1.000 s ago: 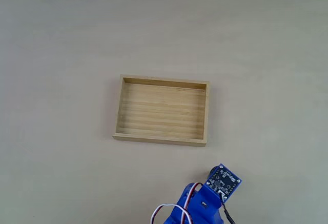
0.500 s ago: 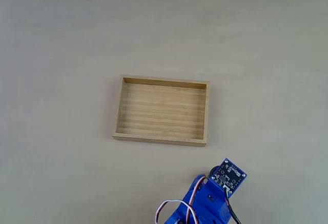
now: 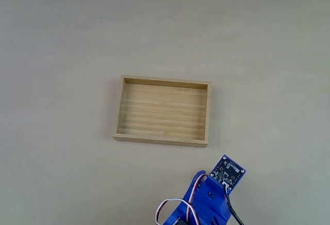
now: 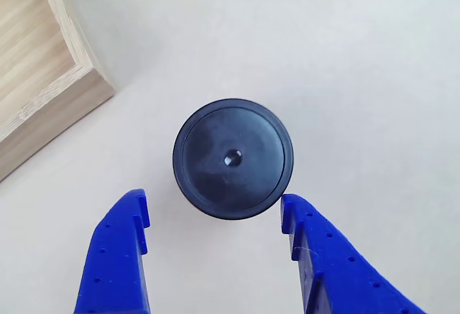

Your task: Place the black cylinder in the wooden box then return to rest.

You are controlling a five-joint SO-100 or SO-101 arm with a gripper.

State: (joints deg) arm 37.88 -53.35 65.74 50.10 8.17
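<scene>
Arm head shifted slightly since a moment earlier, lining up. Gripper point(image 4: 213, 217) was spread wide, empty, fingers flanking the black cylinder point(image 4: 232, 159) on the table, near the wooden box point(image 4: 44, 98) corner; grasp pending.

A plain, pale beige counter point(image 3: 62, 39) with a smooth matte surface spreads across the fixed view and appears lighter, nearly white, in the other view point(image 4: 374, 55).

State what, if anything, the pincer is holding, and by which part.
Nothing is held. In the other view the pincer is open, its fingers flanking the cylinder on the table without touching it.
</scene>
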